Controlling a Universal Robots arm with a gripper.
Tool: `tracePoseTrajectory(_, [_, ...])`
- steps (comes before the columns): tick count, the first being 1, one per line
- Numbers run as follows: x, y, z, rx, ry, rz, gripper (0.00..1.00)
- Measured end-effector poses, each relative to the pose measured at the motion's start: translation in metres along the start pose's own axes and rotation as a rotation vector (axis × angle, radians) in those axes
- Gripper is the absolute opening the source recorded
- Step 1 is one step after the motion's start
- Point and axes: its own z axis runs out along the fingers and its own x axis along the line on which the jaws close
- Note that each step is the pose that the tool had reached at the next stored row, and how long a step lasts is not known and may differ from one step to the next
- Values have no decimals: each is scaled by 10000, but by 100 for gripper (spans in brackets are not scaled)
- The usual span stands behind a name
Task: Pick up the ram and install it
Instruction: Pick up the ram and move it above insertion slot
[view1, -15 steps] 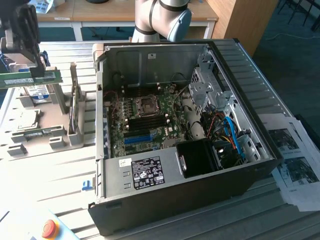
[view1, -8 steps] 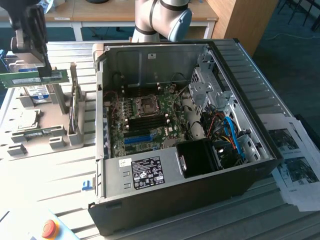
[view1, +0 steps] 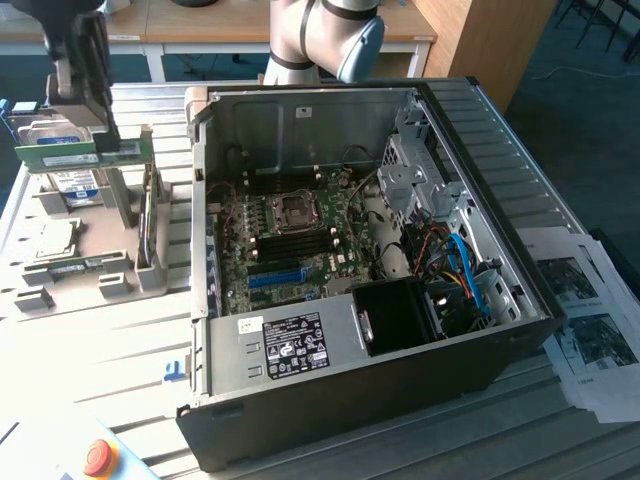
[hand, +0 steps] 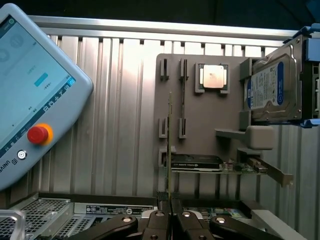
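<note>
The claw (hand: 170, 202) is clenched on the flat sides of the ram (view1: 70, 157), above the gray tray (view1: 90, 235), well apart from the computer case (view1: 300, 120). The ram looks light, thin and stiff (it may crack), so gripping the flat sides seems best.

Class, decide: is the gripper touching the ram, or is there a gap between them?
Touching. In the wrist view the gripper is shut on the ram, seen edge-on, with no gap between them.

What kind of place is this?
Probably a robot lab or workshop for building computers: a robot arm, an open computer case on a metal table, and the tool holding the ram.
</note>
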Motion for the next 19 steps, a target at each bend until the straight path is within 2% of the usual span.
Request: tracePoseTrajectory(19, [10,-494,-12,-62,0,1,12])
